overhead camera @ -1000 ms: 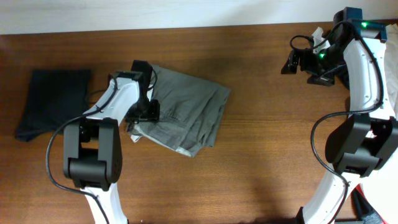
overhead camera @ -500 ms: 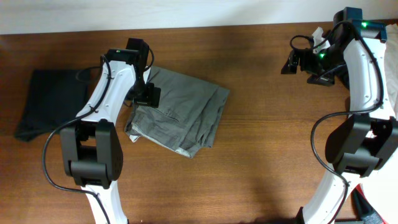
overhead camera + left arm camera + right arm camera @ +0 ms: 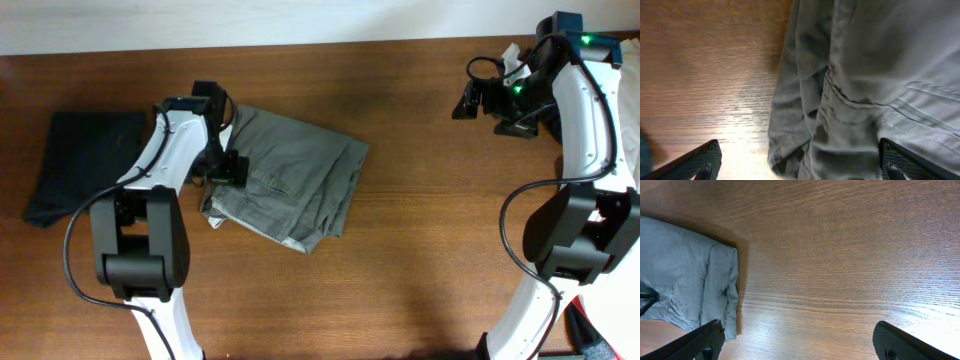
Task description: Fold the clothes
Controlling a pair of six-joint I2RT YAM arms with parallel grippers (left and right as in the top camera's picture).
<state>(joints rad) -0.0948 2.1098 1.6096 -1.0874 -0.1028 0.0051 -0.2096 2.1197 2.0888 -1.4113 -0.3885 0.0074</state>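
Beside left claw (image 3: 226,167), grey trousers (image 3: 300,180), long axis diagonal, pale edge nearward

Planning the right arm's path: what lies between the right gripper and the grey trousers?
Only bare table lies between the right gripper and the grey trousers, as the overhead view shows.

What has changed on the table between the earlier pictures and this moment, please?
The left gripper has shifted slightly leftward, from over the folded grey-khaki fabric trousers to their left edge; it is open and grips nothing. The trousers, the folded black fabric garment, and the right gripper, open above the brown wooden table, stayed as they were.
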